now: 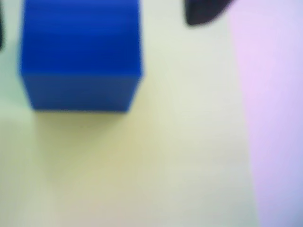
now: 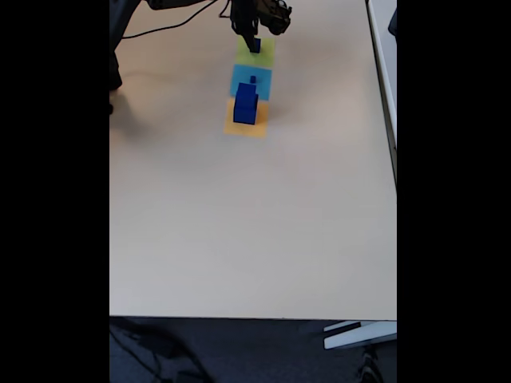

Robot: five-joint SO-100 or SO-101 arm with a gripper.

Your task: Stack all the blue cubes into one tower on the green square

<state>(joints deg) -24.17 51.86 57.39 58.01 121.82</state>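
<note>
Pincer (image 2: 253,41) position: above the green square (image 2: 257,53) at the far end of the tabletop (image 2: 239,223), over a small blue cube (image 2: 254,46) resting on that square; jaw state cannot be determined from the fixed view. A larger blue cube (image 2: 245,108) stands on the orange square (image 2: 246,121), with a smaller one (image 2: 253,80) behind it on the light-blue square (image 2: 251,81). Wrist view (heavily blurred): one blue cube (image 1: 80,54) on the yellow-green patch (image 1: 156,156), a dark fingertip (image 1: 201,12) at the top edge, apart from the cube.
</note>
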